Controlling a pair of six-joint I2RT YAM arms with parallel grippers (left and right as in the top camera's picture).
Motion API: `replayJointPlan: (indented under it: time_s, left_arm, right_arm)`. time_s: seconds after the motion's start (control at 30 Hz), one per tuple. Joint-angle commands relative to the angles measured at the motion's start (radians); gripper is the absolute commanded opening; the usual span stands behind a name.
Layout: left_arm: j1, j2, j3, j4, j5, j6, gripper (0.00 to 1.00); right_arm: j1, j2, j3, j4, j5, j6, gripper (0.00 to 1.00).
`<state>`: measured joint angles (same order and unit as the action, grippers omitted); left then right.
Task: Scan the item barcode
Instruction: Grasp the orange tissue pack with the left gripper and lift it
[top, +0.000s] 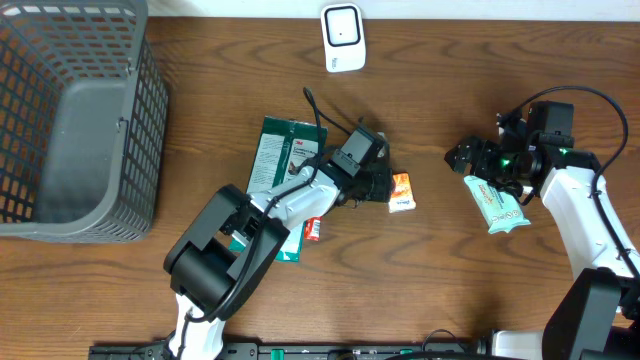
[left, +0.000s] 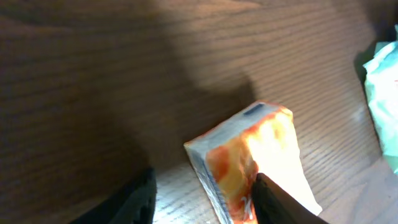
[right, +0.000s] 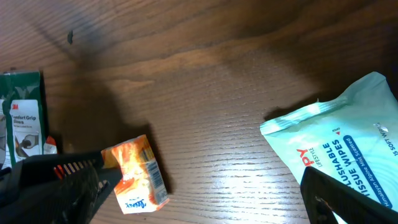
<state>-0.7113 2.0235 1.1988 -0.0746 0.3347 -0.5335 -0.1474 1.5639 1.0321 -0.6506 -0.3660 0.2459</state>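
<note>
Grasp step: left gripper (top: 383, 186) has its part-open jaws at the box (top: 401, 192), not yet around it. Next it needs to get around it, close, lift, and head for the far scanner (top: 342, 38). Right gripper (top: 466, 160) is open and empty.

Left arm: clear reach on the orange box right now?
Likely yes: the left gripper is right at the orange box, one finger over it, nothing blocking it.

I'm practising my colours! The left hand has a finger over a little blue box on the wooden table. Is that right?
Not quite: the little box is orange and white, not blue, as the left wrist view shows up close. The rest holds: the left hand has a finger over it on the wooden table.
</note>
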Motion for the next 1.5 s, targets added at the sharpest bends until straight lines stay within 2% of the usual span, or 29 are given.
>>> replayJointPlan:
  time_s: [0.0, 0.23, 0.3, 0.43, 0.6, 0.63, 0.77, 0.8, 0.97, 1.27, 1.33, 1.47]
  left_arm:
    - [-0.047, 0.019, -0.011, -0.01, -0.015, -0.003, 0.54]
    - [-0.113, 0.019, -0.011, -0.018, -0.148, -0.003, 0.54]
    - [-0.115, 0.019, -0.011, -0.023, -0.168, -0.002, 0.48]
    - [-0.095, 0.014, -0.01, -0.021, -0.167, -0.003, 0.41]
    - [-0.038, -0.007, -0.01, -0.021, -0.142, -0.003, 0.41]
    - [-0.026, -0.012, -0.01, -0.021, -0.12, -0.003, 0.36]
    - [0.034, -0.025, -0.01, -0.011, 0.08, -0.003, 0.12]
    - [0.054, -0.03, -0.01, -0.009, 0.148, -0.003, 0.1]
    - [0.17, -0.053, -0.009, -0.002, 0.435, -0.003, 0.08]
    - [0.444, -0.055, -0.009, 0.078, 1.142, -0.039, 0.07]
    - [0.488, -0.055, -0.009, 0.11, 1.239, -0.079, 0.07]
    - [0.536, -0.071, -0.01, 0.103, 1.239, -0.17, 0.07]
  right_arm:
    - [-0.002, -0.019, 0.013, 0.0, 0.003, 0.004, 0.99]
    - [-0.002, -0.019, 0.013, 0.0, 0.003, 0.004, 0.99]
    - [-0.002, -0.019, 0.013, 0.0, 0.003, 0.004, 0.99]
    - [-0.002, -0.019, 0.013, 0.0, 0.003, 0.004, 0.99]
    - [-0.002, -0.019, 0.013, 0.0, 0.003, 0.004, 0.99]
    - [-0.002, -0.019, 0.013, 0.0, 0.003, 0.004, 0.99]
    - [-0.002, -0.019, 0.013, 0.0, 0.003, 0.004, 0.99]
    - [-0.002, -0.019, 0.013, 0.0, 0.003, 0.004, 0.99]
    - [-0.002, -0.019, 0.013, 0.0, 0.003, 0.004, 0.99]
    - [-0.002, -0.019, 0.013, 0.0, 0.003, 0.004, 0.99]
    - [-0.002, -0.019, 0.013, 0.0, 0.003, 0.004, 0.99]
    - [-0.002, -0.019, 0.013, 0.0, 0.003, 0.004, 0.99]
